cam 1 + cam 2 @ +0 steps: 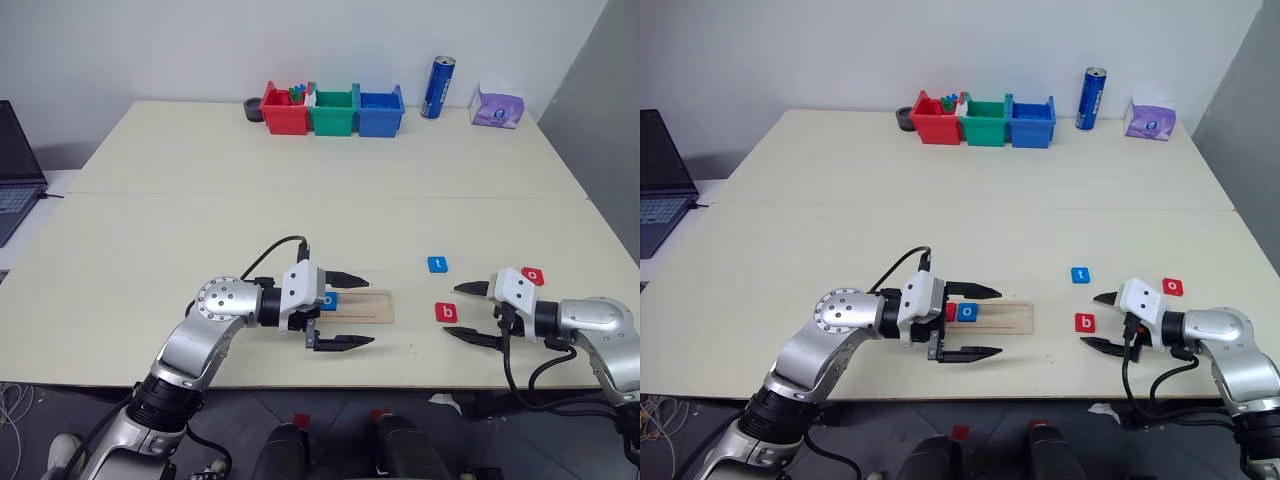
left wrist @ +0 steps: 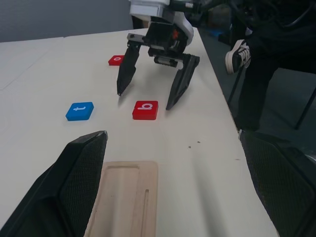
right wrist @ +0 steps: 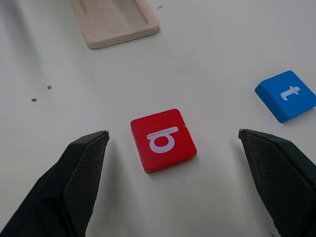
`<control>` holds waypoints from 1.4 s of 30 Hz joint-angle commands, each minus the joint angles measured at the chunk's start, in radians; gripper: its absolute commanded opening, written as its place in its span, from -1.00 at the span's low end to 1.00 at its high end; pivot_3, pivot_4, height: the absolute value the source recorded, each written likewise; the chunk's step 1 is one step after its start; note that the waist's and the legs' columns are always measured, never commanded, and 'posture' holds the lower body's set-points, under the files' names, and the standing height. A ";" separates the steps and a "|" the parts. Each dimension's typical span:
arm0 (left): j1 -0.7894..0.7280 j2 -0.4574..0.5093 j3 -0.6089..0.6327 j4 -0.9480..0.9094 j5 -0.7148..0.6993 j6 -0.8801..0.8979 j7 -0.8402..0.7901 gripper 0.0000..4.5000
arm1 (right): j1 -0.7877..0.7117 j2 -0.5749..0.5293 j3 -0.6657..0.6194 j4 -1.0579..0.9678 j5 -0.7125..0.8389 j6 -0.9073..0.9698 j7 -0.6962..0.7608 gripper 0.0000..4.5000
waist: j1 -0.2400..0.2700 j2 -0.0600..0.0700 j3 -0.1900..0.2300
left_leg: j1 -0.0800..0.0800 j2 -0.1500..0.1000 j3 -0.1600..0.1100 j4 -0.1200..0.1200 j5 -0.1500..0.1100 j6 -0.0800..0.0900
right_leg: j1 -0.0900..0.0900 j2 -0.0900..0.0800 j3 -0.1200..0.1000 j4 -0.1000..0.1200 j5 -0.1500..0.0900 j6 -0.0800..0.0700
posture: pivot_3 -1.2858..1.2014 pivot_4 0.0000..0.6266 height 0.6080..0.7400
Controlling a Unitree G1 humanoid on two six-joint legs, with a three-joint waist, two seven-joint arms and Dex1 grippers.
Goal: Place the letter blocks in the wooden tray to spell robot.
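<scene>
red b block [image 3: 163,139] flat beside wooden tray [image 1: 1012,317], blue t block [image 1: 1080,275] nearby.

Five letter blocks are counted on the desk: a blue o [image 1: 967,312] and a red block [image 1: 951,312] in the one wooden tray [image 1: 1015,318] near the front edge, plus a red b [image 1: 1085,322], a blue t [image 1: 1080,275] and a red o [image 1: 1173,286]. Three bins [image 1: 985,121], one can [image 1: 1094,99] and one tissue pack [image 1: 1149,119] are counted along the back edge.

Wooden tray [image 3: 116,19] pale matt wood; red b block [image 3: 163,139] smooth; table [image 1: 300,200] matt.
</scene>
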 commanded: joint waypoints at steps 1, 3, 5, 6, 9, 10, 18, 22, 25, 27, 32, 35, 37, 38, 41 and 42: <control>-0.016 -0.002 -0.003 -0.005 0.002 -0.019 -0.006 1.00 | -0.020 0.003 0.012 0.007 -0.001 -0.024 0.018 0.99 | 0.000 0.000 0.000 | 0.000 0.000 0.000 0.000 0.000 0.000 | 0.000 0.000 0.000 0.000 0.000 0.000 | 0.03 -0.52 1.00; -0.020 0.000 0.000 0.001 0.003 -0.021 -0.006 1.00 | -0.025 0.003 0.020 0.013 0.001 -0.024 0.024 0.99 | 0.000 0.000 0.000 | 0.000 0.000 0.000 0.000 0.000 0.000 | 0.000 0.000 0.000 0.000 0.000 0.000 | 0.03 -0.52 1.00; -0.023 0.001 0.002 0.003 0.003 -0.020 -0.005 1.00 | -0.030 0.002 0.026 0.025 0.000 -0.027 0.030 0.99 | 0.000 0.000 0.000 | 0.000 0.000 0.000 0.000 0.000 0.000 | 0.000 0.000 0.000 0.000 0.000 0.000 | 0.03 -0.52 1.00; -0.024 0.001 0.003 0.003 0.003 -0.020 -0.005 1.00 | -0.032 0.002 0.027 0.030 -0.001 -0.030 0.031 0.99 | 0.000 0.000 0.000 | 0.000 0.000 0.000 0.000 0.000 0.000 | 0.000 0.000 0.000 0.000 0.000 0.000 | 0.03 -0.52 1.00; -0.025 0.001 0.003 0.003 0.006 -0.021 -0.001 1.00 | -0.051 0.008 0.035 0.060 -0.003 -0.037 0.035 0.82 | 0.000 0.000 0.000 | 0.001 0.000 0.000 0.000 0.000 0.000 | 0.001 0.000 0.000 0.000 0.000 0.000 | 0.03 -0.52 1.00; -0.025 0.001 0.004 0.003 0.006 -0.021 -0.001 1.00 | -0.055 0.010 0.036 0.066 -0.003 -0.038 0.036 0.73 | 0.000 0.000 0.000 | 0.001 0.000 0.000 0.000 0.000 0.000 | 0.001 0.000 0.000 0.000 0.000 0.000 | 0.03 -0.52 1.00; -0.034 0.006 0.019 0.021 0.012 -0.033 -0.002 1.00 | -0.074 0.016 0.039 0.104 -0.012 -0.058 0.043 -0.35 | 0.000 0.000 0.000 | 0.002 0.000 0.000 0.000 0.000 0.000 | 0.001 0.000 0.000 0.000 0.000 0.000 | 0.03 -0.52 1.00; -0.056 0.032 0.075 0.079 -0.001 -0.066 -0.011 1.00 | -0.111 0.015 0.040 0.057 0.008 0.008 0.047 -0.35 | -0.001 0.000 0.000 | 0.002 0.000 0.000 0.001 0.000 0.000 | 0.002 0.000 0.000 0.001 0.000 0.000 | 0.03 -0.52 1.00; -0.044 0.117 0.142 0.139 -0.017 -0.102 -0.074 1.00 | -0.193 0.042 0.060 -0.017 0.036 0.108 0.040 -0.35 | -0.011 0.002 0.001 | 0.003 0.001 0.000 0.000 0.000 0.000 | 0.002 0.001 0.001 0.002 0.000 0.000 | 0.03 -0.52 1.00; -0.035 0.154 0.171 0.160 -0.029 -0.112 -0.103 1.00 | -0.238 0.079 0.080 -0.064 0.059 0.174 0.028 -0.35 | -0.015 0.002 0.001 | 0.004 0.002 -0.001 0.000 0.000 0.000 | 0.002 0.002 0.001 0.002 0.000 -0.001 | 0.03 -0.52 1.00; -0.020 0.212 0.217 0.187 -0.047 -0.130 -0.154 1.00 | -0.330 0.200 0.174 -0.125 0.054 0.253 -0.002 -0.35 | -0.005 0.002 0.001 | 0.002 0.003 -0.003 -0.001 0.000 0.000 | 0.001 0.002 -0.001 0.002 -0.001 -0.003 | 0.03 -0.52 1.00; -0.015 0.220 0.224 0.177 -0.057 -0.123 -0.161 1.00 | -0.359 0.249 0.213 -0.113 0.043 0.262 -0.013 -0.35 | 0.006 0.002 0.001 | 0.000 0.002 -0.003 0.000 0.000 0.000 | 0.000 0.001 -0.002 0.002 0.000 -0.004 | 0.03 -0.52 1.00; -0.001 0.224 0.228 0.162 -0.058 -0.118 -0.162 1.00 | -0.376 0.286 0.241 -0.087 0.033 0.254 -0.023 -0.35 | 0.006 0.002 0.001 | -0.001 0.001 -0.003 0.000 0.000 0.000 | 0.000 -0.001 -0.002 0.002 0.000 -0.005 | 0.03 -0.52 1.00; 0.006 0.227 0.229 0.160 -0.054 -0.122 -0.163 1.00 | -0.383 0.301 0.255 -0.074 0.026 0.246 -0.023 -0.35 | 0.006 0.002 0.001 | -0.001 0.001 -0.002 0.000 0.000 0.000 | 0.000 -0.002 -0.002 0.002 0.000 -0.005 | 0.03 -0.52 1.00; 0.011 0.232 0.237 0.164 -0.049 -0.127 -0.160 1.00 | -0.393 0.326 0.287 -0.042 0.005 0.222 -0.014 -0.35 | 0.005 0.002 0.001 | -0.001 0.001 -0.002 0.000 0.000 0.000 | 0.000 -0.002 -0.003 0.002 0.000 -0.005 | 0.03 -0.52 1.00; 0.011 0.233 0.239 0.162 -0.049 -0.125 -0.158 1.00 | -0.394 0.331 0.297 -0.031 -0.002 0.212 -0.011 -0.35 | 0.004 0.002 0.001 | -0.001 0.001 -0.002 0.000 0.000 0.000 | 0.000 -0.002 -0.003 0.002 0.000 -0.005 | 0.03 -0.52 1.00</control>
